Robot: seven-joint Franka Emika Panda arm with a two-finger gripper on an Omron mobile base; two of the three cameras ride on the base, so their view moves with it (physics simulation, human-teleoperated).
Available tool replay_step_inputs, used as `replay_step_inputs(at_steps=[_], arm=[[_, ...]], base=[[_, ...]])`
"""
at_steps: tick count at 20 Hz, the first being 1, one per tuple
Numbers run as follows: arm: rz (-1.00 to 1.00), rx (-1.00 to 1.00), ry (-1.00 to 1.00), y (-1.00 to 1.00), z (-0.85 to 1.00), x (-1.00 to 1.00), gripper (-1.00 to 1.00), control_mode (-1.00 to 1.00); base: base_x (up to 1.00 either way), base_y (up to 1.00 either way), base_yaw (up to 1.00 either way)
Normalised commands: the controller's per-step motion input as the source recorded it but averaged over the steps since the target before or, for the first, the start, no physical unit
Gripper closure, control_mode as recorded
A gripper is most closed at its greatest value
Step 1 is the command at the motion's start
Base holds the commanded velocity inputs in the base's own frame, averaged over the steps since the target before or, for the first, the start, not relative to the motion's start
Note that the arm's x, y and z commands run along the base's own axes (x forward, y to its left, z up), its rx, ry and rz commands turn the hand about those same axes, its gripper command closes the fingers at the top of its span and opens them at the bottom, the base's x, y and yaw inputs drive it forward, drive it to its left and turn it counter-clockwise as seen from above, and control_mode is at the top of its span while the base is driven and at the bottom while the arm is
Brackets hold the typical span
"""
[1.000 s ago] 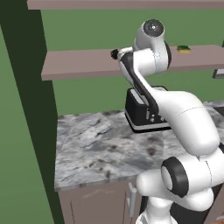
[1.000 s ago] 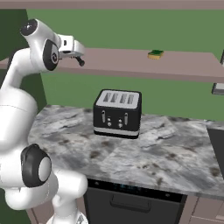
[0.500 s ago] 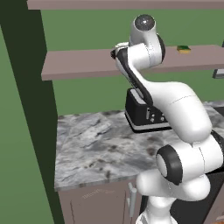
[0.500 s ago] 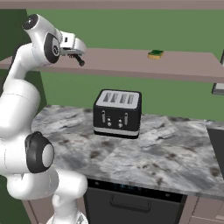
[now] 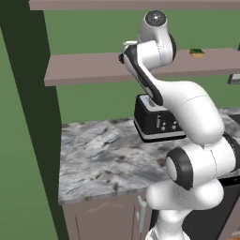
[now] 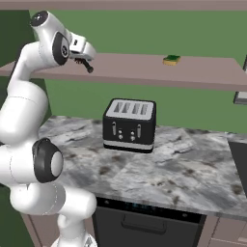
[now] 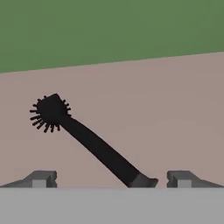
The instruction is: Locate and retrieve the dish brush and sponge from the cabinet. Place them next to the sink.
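Note:
The dish brush [image 7: 87,142] lies flat on the cabinet's mauve shelf board [image 7: 166,109], its round bristled head to the left in the hand view. The end of its handle sits low between my fingertips [image 7: 41,178], and nothing touches it. My gripper [image 7: 111,179] is open and hovers over that handle end. From the right base it shows at the shelf's left part [image 6: 87,65], and from the left base at the shelf's back edge. The sponge [image 6: 171,60] [image 5: 197,52], green over yellow, rests on the same shelf [image 6: 202,72] far to the right.
A black and silver toaster [image 6: 129,125] [image 5: 154,122] stands on the marble counter [image 6: 193,169] under the shelf. A second board [image 5: 117,4] runs above. The dark green side panel [image 5: 28,93] closes the left end.
The arm's upper joints have shifted a little, and the hand has edged slightly closer over the shelf. The jaws stay wide, and the brush and sponge have not moved.

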Motion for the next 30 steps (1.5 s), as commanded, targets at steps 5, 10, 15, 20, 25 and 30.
replay_step_inputs(at_steps=[5,10,15,20,25,30], arm=[[0.12,0.02,0.03,-0.12,0.00,0.06,-1.00,-1.00],[0.19,0.00,0.00,-0.13,0.00,0.02,-1.00,-1.00],[0.23,0.04,0.00,-0.04,-0.02,0.00,-1.00,-1.00],[0.25,0.04,0.00,0.00,0.00,-0.02,-1.00,-1.00],[0.23,0.00,-0.03,0.00,0.00,0.00,-1.00,-1.00],[0.15,0.00,-0.04,0.05,0.00,0.01,-1.00,-1.00]], base=[[0.00,0.00,0.00],[0.00,0.00,0.00],[0.00,0.00,0.00],[0.00,0.00,0.00],[0.00,0.00,0.00],[0.00,0.00,0.00]])
